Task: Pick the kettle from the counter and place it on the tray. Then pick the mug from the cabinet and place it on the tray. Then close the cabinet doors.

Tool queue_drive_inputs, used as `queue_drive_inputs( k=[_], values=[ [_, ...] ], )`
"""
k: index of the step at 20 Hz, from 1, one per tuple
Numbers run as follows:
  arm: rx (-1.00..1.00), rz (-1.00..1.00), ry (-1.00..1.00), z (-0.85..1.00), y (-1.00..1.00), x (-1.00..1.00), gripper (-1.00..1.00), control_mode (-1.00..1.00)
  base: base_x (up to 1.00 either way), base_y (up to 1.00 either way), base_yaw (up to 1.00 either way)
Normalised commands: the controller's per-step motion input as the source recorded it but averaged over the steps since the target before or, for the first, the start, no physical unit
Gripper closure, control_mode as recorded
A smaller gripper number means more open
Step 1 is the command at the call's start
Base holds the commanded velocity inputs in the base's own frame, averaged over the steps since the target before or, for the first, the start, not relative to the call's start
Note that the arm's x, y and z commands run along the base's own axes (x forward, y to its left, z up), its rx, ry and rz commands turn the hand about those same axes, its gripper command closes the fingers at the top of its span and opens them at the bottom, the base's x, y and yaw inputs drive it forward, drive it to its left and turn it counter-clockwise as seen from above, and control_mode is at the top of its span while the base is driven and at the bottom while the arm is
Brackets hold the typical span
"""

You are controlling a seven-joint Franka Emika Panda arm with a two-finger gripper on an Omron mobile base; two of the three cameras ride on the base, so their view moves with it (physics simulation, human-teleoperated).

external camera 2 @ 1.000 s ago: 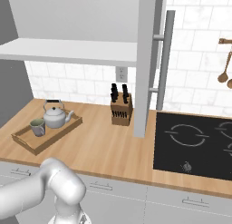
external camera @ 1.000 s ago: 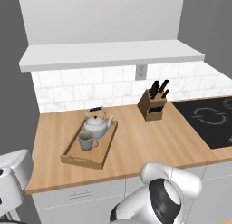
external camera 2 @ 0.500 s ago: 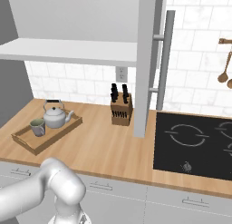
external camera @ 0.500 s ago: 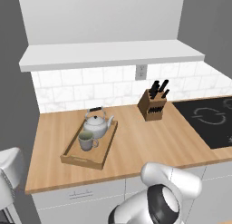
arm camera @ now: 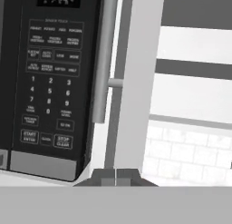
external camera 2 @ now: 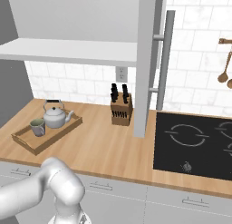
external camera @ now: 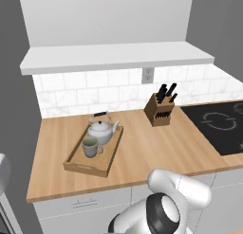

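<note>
White tiled wall (external camera: 95, 93) with a socket (external camera: 147, 75) behind the worktop; wooden knife block (external camera: 160, 110) beside a black hob (external camera 2: 195, 143); wooden spoons (external camera 2: 225, 60) hanging; black microwave (arm camera: 50, 82); grey side walls.

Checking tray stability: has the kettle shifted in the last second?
No. The kettle sits at the tray's far end, behind the mug, same spot relative to the knife block.

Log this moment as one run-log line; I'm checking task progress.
kettle: on tray | mug: on tray | cabinet door: open, edge-on | claw: shut, empty, at door edge | left: close doors
</note>
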Motion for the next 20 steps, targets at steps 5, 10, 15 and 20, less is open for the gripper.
queue_drive_inputs(
  k=[5,10,15,20],
  values=[
    [0.0,-0.05,-0.02,0.0,0.21,0.04,1.0,-1.0,0.0,0.0,0.0],
    [0.0,-0.09,0.0,0.0,0.21,0.29,1.0,-1.0,0.0,0.0,0.0],
    [0.0,-0.09,-0.01,0.0,0.18,0.27,1.0,-1.0,0.0,0.0,0.0],
    [0.0,-0.09,-0.02,0.0,0.16,0.21,1.0,-1.0,0.0,0.0,0.0]
  ],
)
